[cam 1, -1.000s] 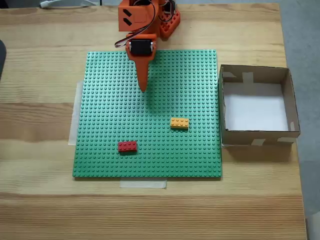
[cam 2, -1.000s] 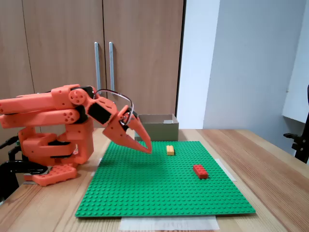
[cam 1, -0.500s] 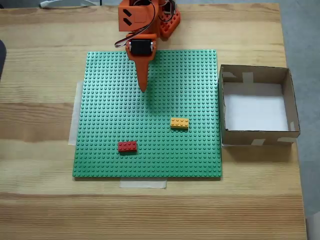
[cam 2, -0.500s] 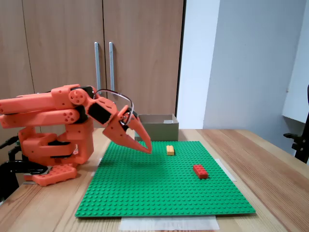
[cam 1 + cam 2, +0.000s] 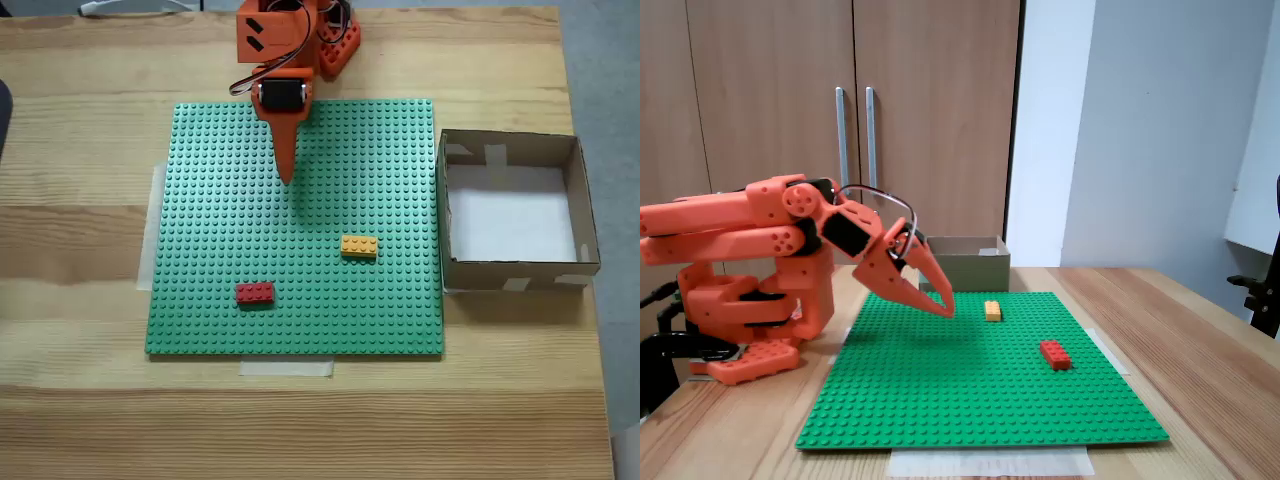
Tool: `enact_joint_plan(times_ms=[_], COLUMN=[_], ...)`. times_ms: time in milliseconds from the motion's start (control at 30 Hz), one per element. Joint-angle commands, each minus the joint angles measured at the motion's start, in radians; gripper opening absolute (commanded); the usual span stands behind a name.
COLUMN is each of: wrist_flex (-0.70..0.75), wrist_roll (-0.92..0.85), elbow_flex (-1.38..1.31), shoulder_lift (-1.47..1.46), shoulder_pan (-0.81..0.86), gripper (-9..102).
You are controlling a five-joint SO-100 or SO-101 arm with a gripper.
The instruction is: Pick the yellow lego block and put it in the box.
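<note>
The yellow lego block (image 5: 359, 246) lies flat on the green studded baseplate (image 5: 220, 230), right of centre in a fixed view from above; it also shows as a small yellow brick (image 5: 992, 310) in a fixed view from the side. The open-top cardboard box (image 5: 515, 275) stands just off the plate's right edge, empty with a white bottom, and sits behind the plate as the box (image 5: 965, 262) in the side view. My orange gripper (image 5: 287, 178) hovers over the plate's upper middle, well apart from the block. Its jaws are together with nothing held, tip at the gripper (image 5: 946, 311).
A red brick (image 5: 254, 293) lies on the plate's lower left, seen as the red brick (image 5: 1055, 354) in the side view. The arm's orange base (image 5: 750, 320) stands off the plate's far edge. Tape strips hold the plate to the wooden table (image 5: 80, 400). Cabinet doors stand behind.
</note>
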Motion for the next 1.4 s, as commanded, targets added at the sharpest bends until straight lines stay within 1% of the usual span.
enact_joint_plan(times_ms=[0, 467, 567, 767, 1100, 1367], wrist_flex=[-0.012, -0.020, -0.034, -0.015, 0.080, 0.183], wrist_roll=[0.006, 0.015, -0.008, -0.012, -0.132, -0.137], elbow_flex=[0.006, 0.003, 0.000, -0.069, -0.365, -0.600], shoulder_lift=[0.008, -0.006, -0.011, -0.038, -0.336, -0.595], shoulder_pan=[-0.002, 0.005, 0.005, -0.003, -0.049, -0.077], gripper=[-1, -1, -1, -1, -1, -1])
